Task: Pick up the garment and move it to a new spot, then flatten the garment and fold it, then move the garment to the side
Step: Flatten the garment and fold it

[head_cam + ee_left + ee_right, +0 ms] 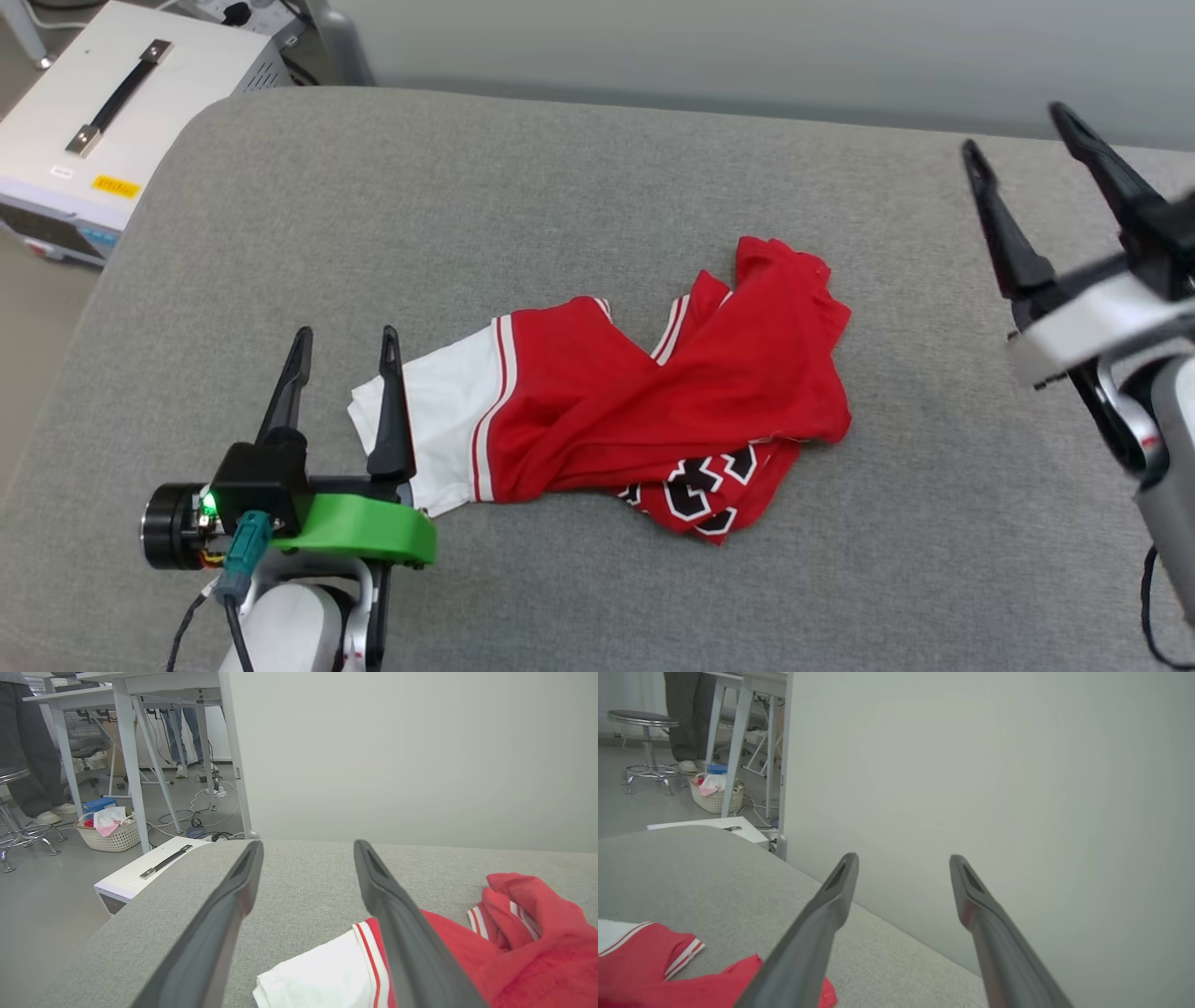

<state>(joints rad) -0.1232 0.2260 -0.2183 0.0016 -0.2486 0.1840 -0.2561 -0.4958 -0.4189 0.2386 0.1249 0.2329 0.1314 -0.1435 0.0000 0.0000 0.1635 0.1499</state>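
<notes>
On the grey padded counter (560,187), the garment (653,411) lay crumpled near the middle, its white sleeve toward your left claw (346,332). That claw stood wide open and empty, one finger over the sleeve's edge, though whether it touched I could not tell. Your right claw (1016,126) was likewise spread and empty, well apart on the other side. For a clean lift, you probably needed to pinch a bunched fold through both layers, not the thin sleeve edge.

Soft matt cloth garment (653,392) on rough woven grey upholstery (560,187).
</notes>
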